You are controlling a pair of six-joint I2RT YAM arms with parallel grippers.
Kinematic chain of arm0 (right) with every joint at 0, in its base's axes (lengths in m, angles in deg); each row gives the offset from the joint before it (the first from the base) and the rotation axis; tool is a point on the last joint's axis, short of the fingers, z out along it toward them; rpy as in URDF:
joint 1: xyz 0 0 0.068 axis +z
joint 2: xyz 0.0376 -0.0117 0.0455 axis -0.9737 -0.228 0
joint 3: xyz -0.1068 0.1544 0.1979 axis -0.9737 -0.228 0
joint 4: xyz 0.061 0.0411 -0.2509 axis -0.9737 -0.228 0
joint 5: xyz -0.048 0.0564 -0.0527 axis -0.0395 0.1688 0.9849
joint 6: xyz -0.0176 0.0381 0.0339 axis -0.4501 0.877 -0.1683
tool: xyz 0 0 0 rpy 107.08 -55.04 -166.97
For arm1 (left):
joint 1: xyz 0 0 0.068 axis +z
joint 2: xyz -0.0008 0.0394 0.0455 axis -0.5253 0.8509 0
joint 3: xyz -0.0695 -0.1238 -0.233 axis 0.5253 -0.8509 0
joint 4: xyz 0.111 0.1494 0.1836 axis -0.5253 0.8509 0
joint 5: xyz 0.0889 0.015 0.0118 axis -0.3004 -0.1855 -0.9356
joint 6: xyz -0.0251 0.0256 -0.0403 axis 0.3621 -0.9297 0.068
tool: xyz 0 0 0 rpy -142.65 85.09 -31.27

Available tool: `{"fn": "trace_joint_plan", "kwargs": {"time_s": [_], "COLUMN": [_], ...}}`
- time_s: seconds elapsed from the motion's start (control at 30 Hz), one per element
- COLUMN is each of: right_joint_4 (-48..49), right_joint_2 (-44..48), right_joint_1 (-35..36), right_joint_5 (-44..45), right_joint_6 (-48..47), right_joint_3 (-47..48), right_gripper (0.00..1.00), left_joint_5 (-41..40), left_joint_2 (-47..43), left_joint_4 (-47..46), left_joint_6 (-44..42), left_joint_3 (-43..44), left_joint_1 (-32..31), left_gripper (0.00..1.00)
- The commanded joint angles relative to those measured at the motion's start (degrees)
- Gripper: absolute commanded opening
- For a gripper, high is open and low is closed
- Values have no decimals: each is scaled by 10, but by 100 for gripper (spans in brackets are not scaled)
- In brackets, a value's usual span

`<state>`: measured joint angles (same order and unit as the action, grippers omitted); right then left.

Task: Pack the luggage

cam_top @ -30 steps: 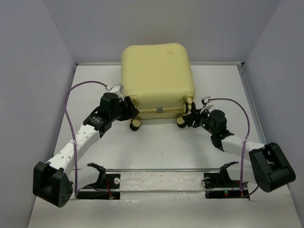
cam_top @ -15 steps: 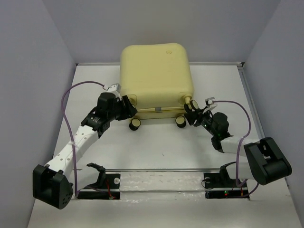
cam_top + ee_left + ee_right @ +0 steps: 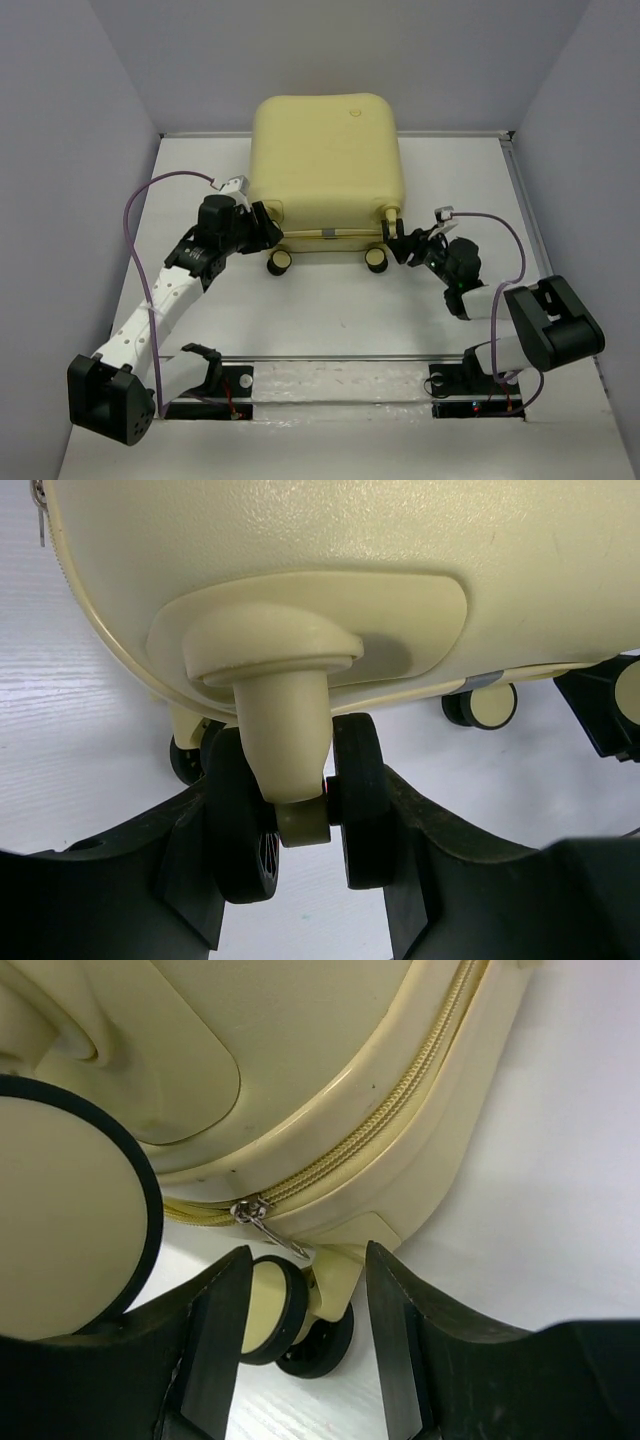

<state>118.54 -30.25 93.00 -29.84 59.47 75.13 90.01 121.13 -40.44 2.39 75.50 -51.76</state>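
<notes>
Item: pale-yellow hard-shell suitcase with rounded corners, the luggage; the shell is shut and the zip seam is closed as far as it shows.
Position: lying flat at the far middle of the white worktop, wheeled end toward the arm bases.
Handling (judged): rigid moulded shell, smooth and likely slippery under narrow fingers. It is bulky against either arm. Free-turning wheels may let it roll or pivot when pushed. Not fragile.
Hold points (judged): the caster stems and wheels give a firm hold. The metal zip pull is the point for opening. The broad faces offer no purchase.
Left fingers: closed on the black-and-cream twin caster wheel at the near-left corner, one finger against each outer face.
Right fingers: parted and holding nothing, at the near-right corner. They face the cream zip, with the pull just ahead of the gap.
Markings: one small round embossed mark on the top face, not legible. No other writing seen.
</notes>
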Motion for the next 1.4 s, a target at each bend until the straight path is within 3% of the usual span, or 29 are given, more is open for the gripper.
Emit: {"fn": "trace_joint_plan", "kwargs": {"time_s": [0.0, 0.17, 0.23, 0.4, 0.57, 0.7, 0.77, 0.83, 0.93, 1.13, 1.27, 1.33, 1.37], "right_joint_4": [103, 183, 238, 308, 352, 308, 264, 246, 221, 211, 238, 265, 270], "right_joint_2": [-46, -106, -129, -162, -154, -122, -95, -83, -65, -67, -83, -93, -98], "right_joint_1": [-2, -2, -2, -2, -2, -2, -2, -2, -2, -2, -2, -2, -2], "right_joint_5": [-30, -37, -36, -62, -68, -56, -32, -23, -13, -25, -60, -53, -52], "right_joint_6": [-26, -18, -1, 36, 60, 46, 30, 23, 8, -15, -10, -4, -2], "right_joint_3": [37, 50, 42, 30, 4, -13, -18, -25, -21, 17, 50, 52, 53], "right_gripper": [53, 42, 28, 7, 7, 7, 17, 38, 52, 54, 40, 28, 28], "left_joint_5": [66, 70, 75, 70, 87, 94, 95, 93, 94, 95, 94, 91, 89], "left_joint_2": [-56, -61, -61, -57, -50, -41, -42, -45, -50, -57, -57, -57, -58], "left_joint_4": [-85, -85, -89, -93, -118, -128, -128, -128, -127, -121, -119, -117, -116], "left_joint_6": [-23, -20, -19, -22, -10, -5, -5, -5, -6, -6, -7, -10, -11], "left_joint_3": [21, 18, 14, 7, -10, -7, -5, -6, -6, -4, -4, -4, -4], "left_joint_1": [-1, -1, -1, 0, 0, 0, 0, 0, 0, 0, 0, 0, 0], "left_gripper": [6, 6, 6, 6, 6, 6, 6, 6, 6, 6, 6, 6, 6]}}
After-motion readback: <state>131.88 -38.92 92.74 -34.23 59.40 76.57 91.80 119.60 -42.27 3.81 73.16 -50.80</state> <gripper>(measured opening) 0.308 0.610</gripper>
